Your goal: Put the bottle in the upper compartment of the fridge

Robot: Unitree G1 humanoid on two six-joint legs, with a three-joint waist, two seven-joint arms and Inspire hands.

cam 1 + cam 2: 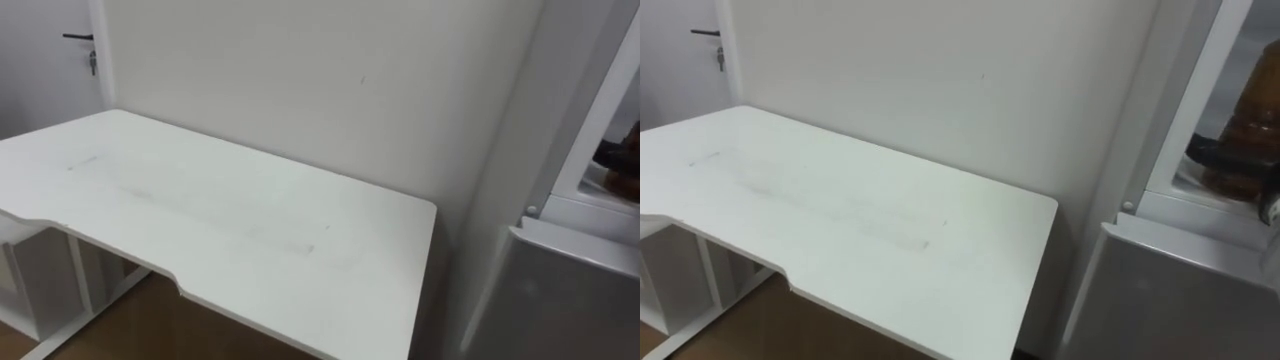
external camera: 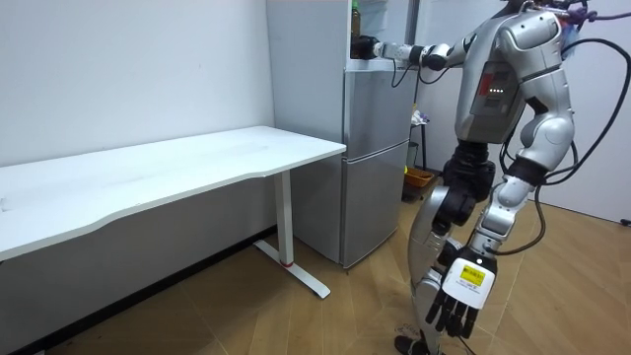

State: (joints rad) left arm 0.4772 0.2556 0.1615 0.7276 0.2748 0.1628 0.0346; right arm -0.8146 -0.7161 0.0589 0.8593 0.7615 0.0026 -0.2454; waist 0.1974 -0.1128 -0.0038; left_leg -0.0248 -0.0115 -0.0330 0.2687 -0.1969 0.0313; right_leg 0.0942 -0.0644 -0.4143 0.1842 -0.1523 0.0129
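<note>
The amber, translucent plastic bottle (image 1: 1252,105) stands upright just inside the open upper compartment (image 1: 1185,110) of the tall silver three-door fridge (image 2: 375,158). Its base is at the white sill above the shut grey middle door (image 1: 1180,300). The right hand (image 1: 1210,152) has dark fingers opening round the bottle's lower body. This low grasp probably kept the bottle vertical and let its base meet the shelf first.

The right arm is stretched nearly level at shoulder height from the torso to the compartment. This suits a shelf at that height and leaves the robot standing upright just before the fridge front on the wooden floor (image 2: 296,316).

The left hand (image 2: 455,308) hangs low beside the leg with its fingers straight and loose and holds nothing. It appears to be kept out of the way as an idle counterweight.

Placement seems nearly complete. What remains, by judgement, is to finish letting the bottle go and draw the arm out. A tall bottle released near the sill could tip outward.

The long white desk-like table (image 1: 200,210) stands against the white wall (image 1: 300,70), just beside the fridge.
</note>
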